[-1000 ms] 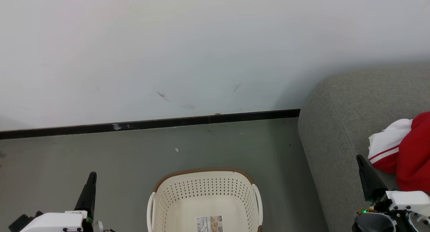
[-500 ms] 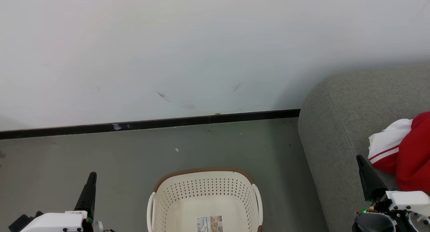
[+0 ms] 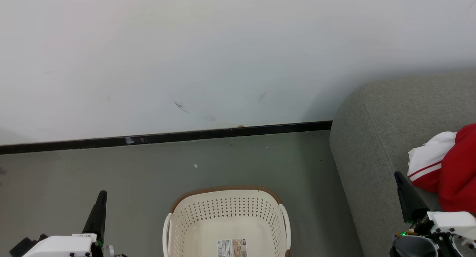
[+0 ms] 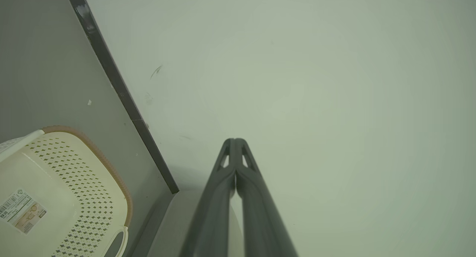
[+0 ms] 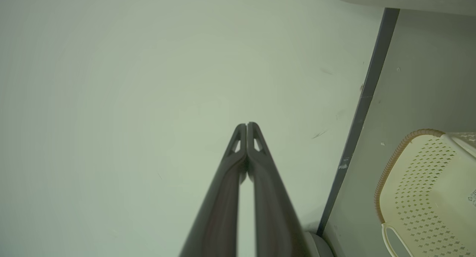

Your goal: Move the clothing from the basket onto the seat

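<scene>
The cream basket (image 3: 227,212) with a brown rim stands on the floor at the bottom centre; inside it I see only its paper label (image 3: 232,247). Red and white clothing (image 3: 448,164) lies on the grey seat (image 3: 375,138) at the right edge. My left gripper (image 3: 102,193) is shut, pointing up, left of the basket and apart from it. My right gripper (image 3: 397,174) is shut, over the seat just left of the clothing. In the wrist views both grippers, left (image 4: 235,141) and right (image 5: 247,124), have fingertips pressed together with nothing between them, and the basket (image 4: 55,190) (image 5: 427,190) lies to one side.
A white wall (image 3: 223,56) with a black skirting strip (image 3: 167,137) runs behind the basket. Grey floor (image 3: 111,167) spreads between the wall, the basket and the seat's side.
</scene>
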You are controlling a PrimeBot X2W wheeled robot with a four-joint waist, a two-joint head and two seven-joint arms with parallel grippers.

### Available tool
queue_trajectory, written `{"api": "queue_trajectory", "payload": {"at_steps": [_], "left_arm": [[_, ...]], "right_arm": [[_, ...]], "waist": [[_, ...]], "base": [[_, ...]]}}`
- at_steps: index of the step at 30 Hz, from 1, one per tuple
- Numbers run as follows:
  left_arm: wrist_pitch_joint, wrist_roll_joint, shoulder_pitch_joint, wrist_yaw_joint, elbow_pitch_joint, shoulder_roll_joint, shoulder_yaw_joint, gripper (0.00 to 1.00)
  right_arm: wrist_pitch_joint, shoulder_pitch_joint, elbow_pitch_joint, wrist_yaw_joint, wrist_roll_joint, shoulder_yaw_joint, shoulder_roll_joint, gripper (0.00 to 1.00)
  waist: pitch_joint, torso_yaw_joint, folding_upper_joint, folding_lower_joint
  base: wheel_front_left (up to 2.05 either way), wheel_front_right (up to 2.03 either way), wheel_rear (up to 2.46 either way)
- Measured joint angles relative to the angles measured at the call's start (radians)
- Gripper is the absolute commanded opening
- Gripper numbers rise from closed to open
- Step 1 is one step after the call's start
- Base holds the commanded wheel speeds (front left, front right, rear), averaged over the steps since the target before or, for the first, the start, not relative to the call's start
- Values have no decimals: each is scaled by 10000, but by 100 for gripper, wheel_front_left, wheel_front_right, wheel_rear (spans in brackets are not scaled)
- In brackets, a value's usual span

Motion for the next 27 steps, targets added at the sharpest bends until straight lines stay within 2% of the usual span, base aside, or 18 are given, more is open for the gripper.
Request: {"api": "queue_trajectory", "payload": {"at_steps": [27], "left_arm": [[27, 0, -1, 0, 8, 0, 4, 0]], "right_arm": [[0, 0, 0, 0, 6, 10, -4, 0]], "waist": [[0, 0, 0, 0]], "base": [[0, 0, 0]]}}
